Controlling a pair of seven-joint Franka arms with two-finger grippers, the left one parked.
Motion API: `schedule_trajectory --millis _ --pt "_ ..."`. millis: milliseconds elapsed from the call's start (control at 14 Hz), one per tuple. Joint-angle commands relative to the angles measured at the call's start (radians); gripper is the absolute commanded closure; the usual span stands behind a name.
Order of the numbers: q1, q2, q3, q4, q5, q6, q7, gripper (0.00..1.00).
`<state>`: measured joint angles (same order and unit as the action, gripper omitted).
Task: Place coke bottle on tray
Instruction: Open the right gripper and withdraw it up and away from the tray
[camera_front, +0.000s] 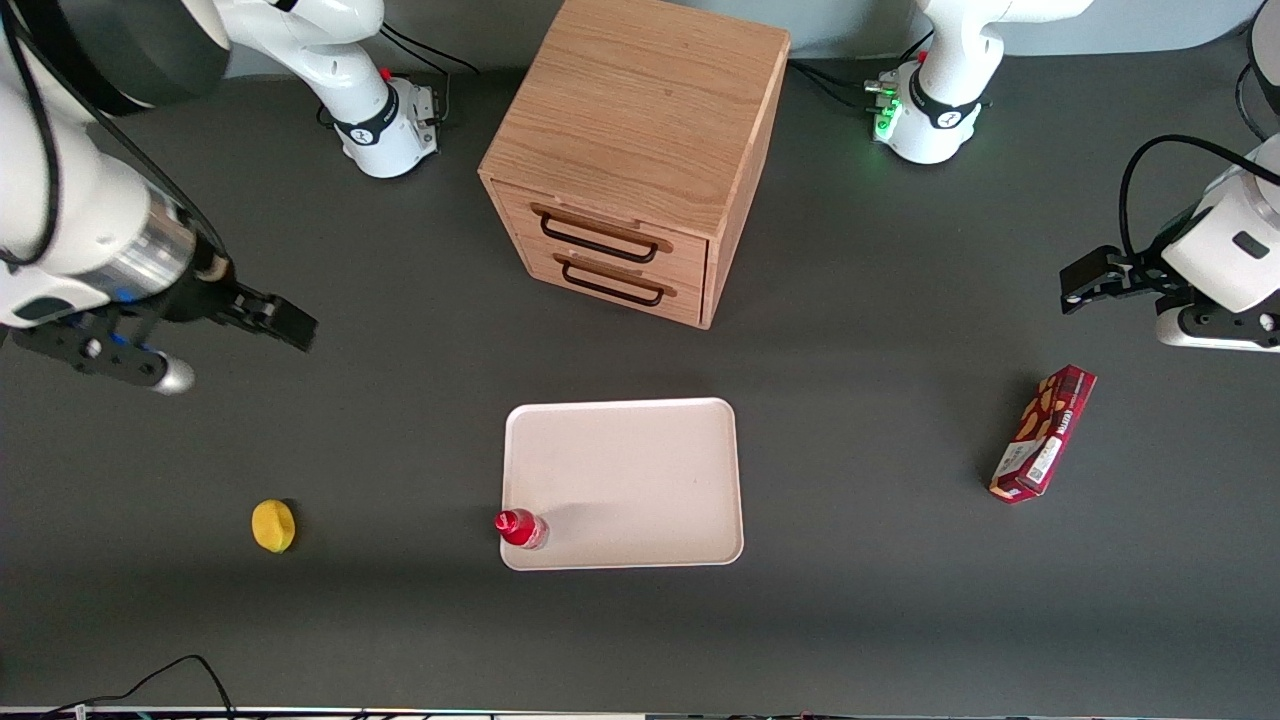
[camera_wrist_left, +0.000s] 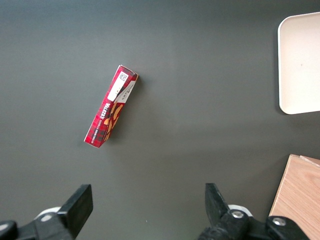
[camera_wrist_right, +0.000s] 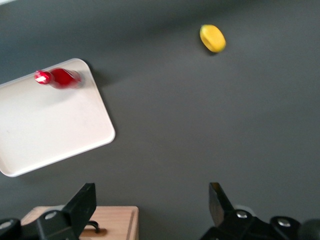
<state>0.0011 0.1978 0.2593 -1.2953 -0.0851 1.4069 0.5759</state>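
bottle (camera_front: 521, 528) upright on tray (camera_front: 640, 470), in its near corner toward the working arm – placed, by the look | gripper (camera_front: 285, 322) empty, jaws spread, well apart above bare table – likely clear to avoid toppling it

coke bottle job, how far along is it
Done, it seems: the bottle stands upright on the tray, in the corner nearest the lemon. Nothing is in hand: the gripper is open, empty, up toward the working arm's end. Nothing visible is left.

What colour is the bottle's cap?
Red, like the bottle itself; the front view shows it best.
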Motion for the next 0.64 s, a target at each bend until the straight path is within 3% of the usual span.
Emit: schedule_trajectory --millis 0,286,571 --pt "-0.015 -0.223 -0.095 -0.333 0.059 0.124 -0.128 0.00" --pt "-0.012 -0.375 -0.138 -0.571 0.087 0.251 -0.148 0.00" --pt "-0.016 -0.324 -0.141 -0.461 0.091 0.186 -0.159 0.00"
